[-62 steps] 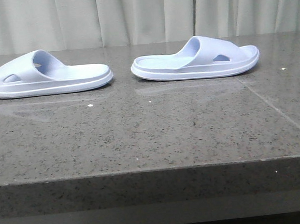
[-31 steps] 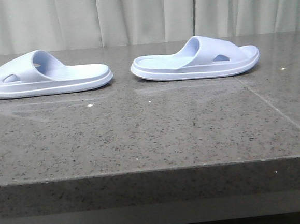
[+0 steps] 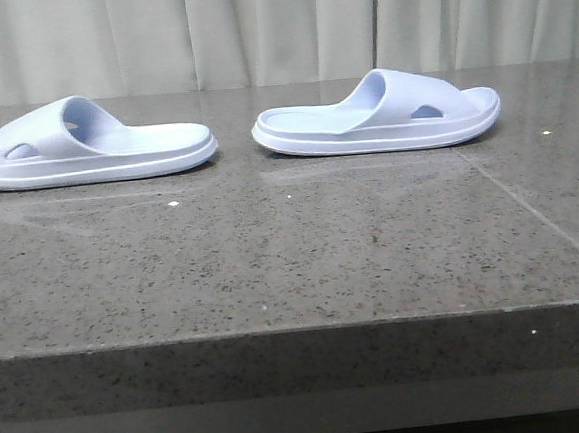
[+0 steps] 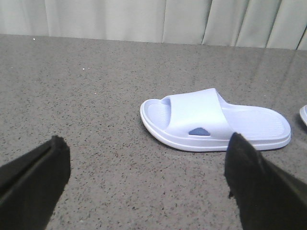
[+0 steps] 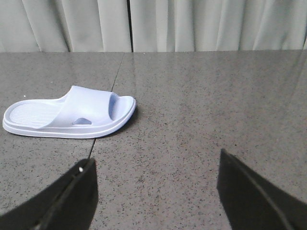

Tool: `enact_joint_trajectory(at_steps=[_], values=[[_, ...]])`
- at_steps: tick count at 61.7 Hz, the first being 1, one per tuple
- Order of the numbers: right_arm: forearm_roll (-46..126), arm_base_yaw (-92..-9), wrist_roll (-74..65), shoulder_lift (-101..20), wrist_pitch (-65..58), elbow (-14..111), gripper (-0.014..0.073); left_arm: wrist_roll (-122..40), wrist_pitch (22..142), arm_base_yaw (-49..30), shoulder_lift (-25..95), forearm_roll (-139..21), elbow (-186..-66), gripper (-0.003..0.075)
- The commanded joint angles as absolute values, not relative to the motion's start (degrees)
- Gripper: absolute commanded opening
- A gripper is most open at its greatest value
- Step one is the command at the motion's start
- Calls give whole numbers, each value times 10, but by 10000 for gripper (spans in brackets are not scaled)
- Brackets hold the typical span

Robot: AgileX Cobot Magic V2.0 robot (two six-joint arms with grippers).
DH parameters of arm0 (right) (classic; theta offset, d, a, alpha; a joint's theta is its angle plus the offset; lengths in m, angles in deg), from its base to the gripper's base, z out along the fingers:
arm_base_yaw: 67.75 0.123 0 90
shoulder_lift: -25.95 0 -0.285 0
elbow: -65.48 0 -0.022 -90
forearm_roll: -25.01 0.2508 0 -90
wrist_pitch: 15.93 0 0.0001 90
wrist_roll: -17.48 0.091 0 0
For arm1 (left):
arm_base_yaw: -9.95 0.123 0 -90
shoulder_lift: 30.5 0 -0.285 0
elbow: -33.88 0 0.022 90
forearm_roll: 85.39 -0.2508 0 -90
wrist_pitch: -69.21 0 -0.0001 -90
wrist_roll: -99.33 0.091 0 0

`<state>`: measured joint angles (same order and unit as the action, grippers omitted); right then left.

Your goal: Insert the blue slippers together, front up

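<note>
Two pale blue slippers lie flat on the grey stone table, soles down, heels toward each other. In the front view the left slipper (image 3: 83, 147) rests at the far left and the right slipper (image 3: 382, 116) at the far centre-right. No arm shows in that view. The left wrist view has the left slipper (image 4: 211, 120) ahead of my left gripper (image 4: 146, 155), which is open over bare table. The right wrist view has the right slipper (image 5: 72, 115) ahead and off to one side of my open right gripper (image 5: 156, 167). Neither gripper touches a slipper.
The grey speckled stone table (image 3: 293, 256) has a front edge near the camera and a thin seam (image 3: 530, 208) running across its right part. Pale curtains (image 3: 275, 27) hang behind the table.
</note>
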<state>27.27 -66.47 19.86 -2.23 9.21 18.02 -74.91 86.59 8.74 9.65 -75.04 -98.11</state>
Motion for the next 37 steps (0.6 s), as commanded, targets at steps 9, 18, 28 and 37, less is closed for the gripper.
enact_joint_trajectory(at_steps=[9,18,28,37], values=[[283,-666,196,-116,39,235,544,-754,884,88,244,-674,-1107,639],[283,-665,196,-134,25,248,544,-753,885,134,374,-645,-1177,637],[282,-665,196,-133,29,248,544,-637,972,205,516,-509,-1273,565],[282,-665,196,-133,31,248,544,-492,1088,242,644,-349,-1353,438]])
